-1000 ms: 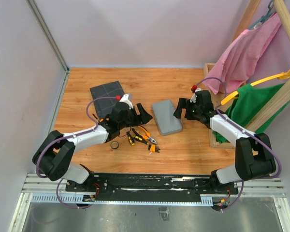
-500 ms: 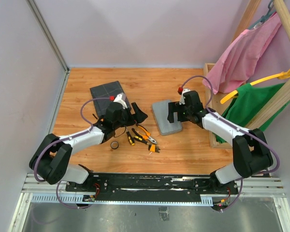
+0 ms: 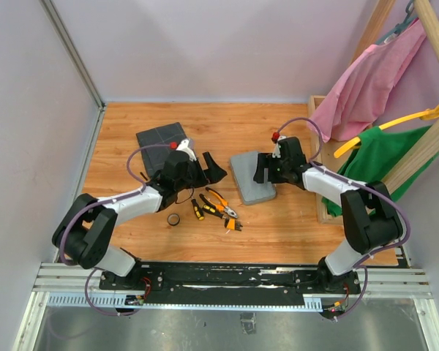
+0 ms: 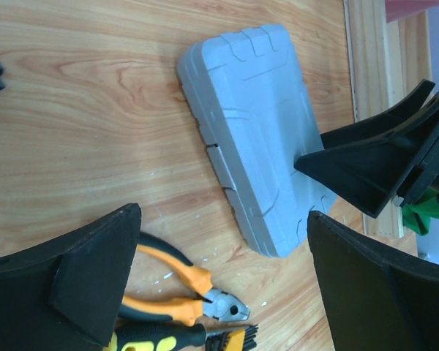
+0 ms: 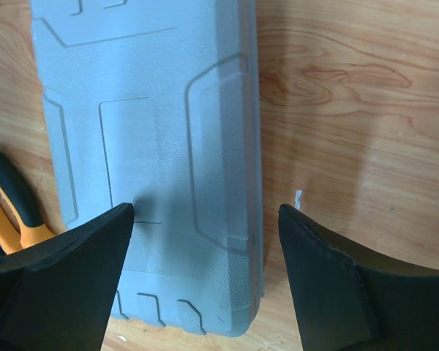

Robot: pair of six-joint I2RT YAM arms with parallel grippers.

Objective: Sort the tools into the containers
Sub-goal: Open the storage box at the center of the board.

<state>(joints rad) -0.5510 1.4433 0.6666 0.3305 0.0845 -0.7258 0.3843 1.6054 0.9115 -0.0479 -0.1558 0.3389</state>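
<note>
Left pincer (image 3: 211, 170) gapes wide with nothing between its fingers, hovering just above the loose tools near the middle of the table (image 3: 293, 227). Closest to the near edge lie the black tape ring (image 3: 173, 219) and, to its right, the small orange bit holder (image 3: 233, 224). Just beyond them sit a black-and-yellow screwdriver (image 3: 197, 210) and the orange-and-black pliers (image 3: 218, 202), head toward the near-right corner. Farther in, the right pincer (image 3: 264, 167) is likewise released, its fingers spread across the right long edge of the closed light-grey case (image 3: 250, 183), which lies flat at the table's middle. Whether they touch it cannot be told. Farthest, toward the far-left corner, lies the dark grey pouch (image 3: 163, 140), well apart from the case.
</note>
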